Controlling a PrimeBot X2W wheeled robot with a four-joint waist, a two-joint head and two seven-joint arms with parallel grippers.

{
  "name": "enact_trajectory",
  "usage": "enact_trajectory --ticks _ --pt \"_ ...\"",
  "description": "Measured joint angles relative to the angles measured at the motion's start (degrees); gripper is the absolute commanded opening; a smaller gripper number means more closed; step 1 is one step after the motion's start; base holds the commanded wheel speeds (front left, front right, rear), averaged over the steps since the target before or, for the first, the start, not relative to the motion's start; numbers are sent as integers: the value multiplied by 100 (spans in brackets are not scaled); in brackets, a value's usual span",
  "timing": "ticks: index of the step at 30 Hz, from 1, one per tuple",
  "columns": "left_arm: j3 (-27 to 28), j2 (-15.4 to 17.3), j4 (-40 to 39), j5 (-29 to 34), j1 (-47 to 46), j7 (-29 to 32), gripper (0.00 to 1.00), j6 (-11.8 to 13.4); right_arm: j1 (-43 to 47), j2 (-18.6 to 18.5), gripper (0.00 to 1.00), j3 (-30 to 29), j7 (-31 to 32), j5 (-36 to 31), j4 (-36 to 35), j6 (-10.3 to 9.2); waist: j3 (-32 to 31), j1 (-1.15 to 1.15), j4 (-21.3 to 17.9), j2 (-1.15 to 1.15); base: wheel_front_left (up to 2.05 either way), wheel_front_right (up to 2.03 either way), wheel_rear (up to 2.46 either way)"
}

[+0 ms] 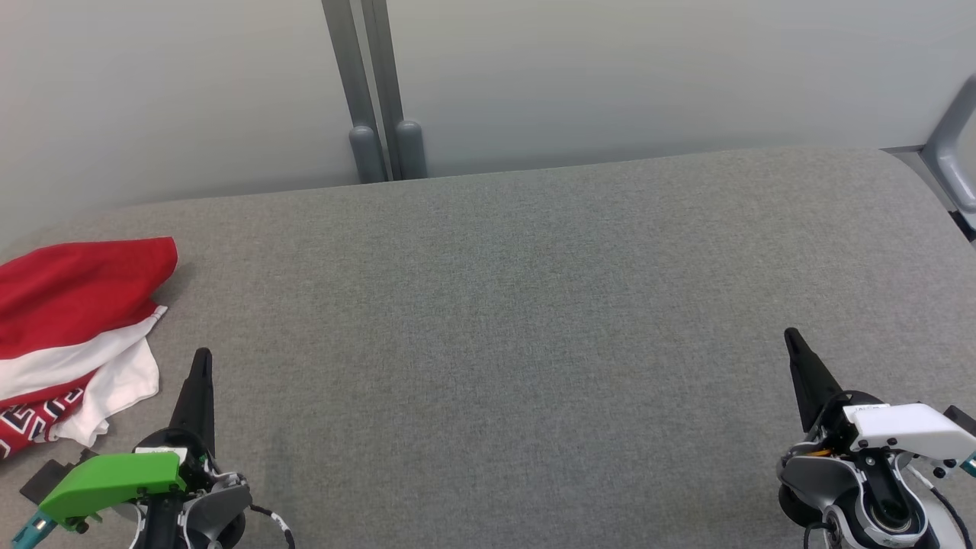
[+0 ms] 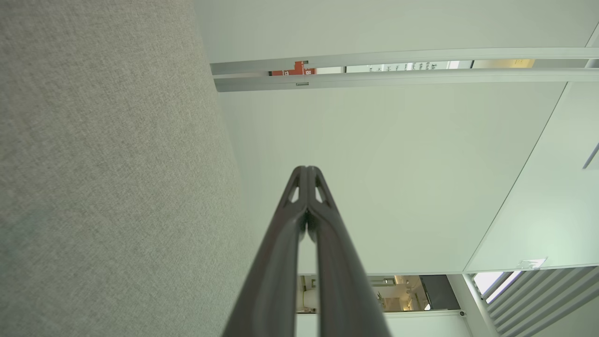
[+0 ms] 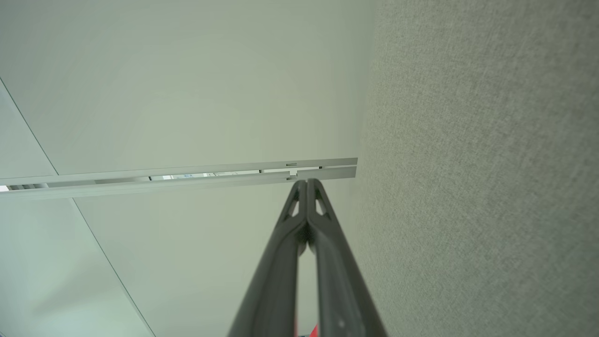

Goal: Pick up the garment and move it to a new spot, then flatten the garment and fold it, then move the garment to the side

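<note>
Garment [image 1: 69, 320]: red and white, with a patterned band at its near end. It is seen crumpled in a loose heap at the far left of the grey fabric-covered table [image 1: 518, 305], partly cut off by the left edge of the head view. It is held by neither arm.

Left gripper [image 1: 202, 358]: seen at the lower left of the head view, just right of the garment's white part and apart from it. In the left wrist view its fingers [image 2: 281, 243] are shown pressed together at the tips, with nothing pinched. A green cover [image 1: 114, 476] is noted on the wrist.

Right gripper [image 1: 793, 339]: seen at the lower right, well apart from the garment, over bare table. In the right wrist view its fingers [image 3: 332, 243] are likewise shown pressed together, with nothing pinched. A white cover [image 1: 907, 427] is noted on the wrist.

Both grippers are pointed toward the pale wall panel [image 1: 610, 76] behind the table. Two grey posts [image 1: 381, 145] are seen against the panel at the table's far edge.
</note>
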Motion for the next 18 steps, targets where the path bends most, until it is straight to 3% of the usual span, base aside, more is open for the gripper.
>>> enact_trajectory --ticks 18 --pt "0 0 0 0 0 1 0 0 0 0 0 0 0 0 0 0 0 0 0 0 0 0 0"
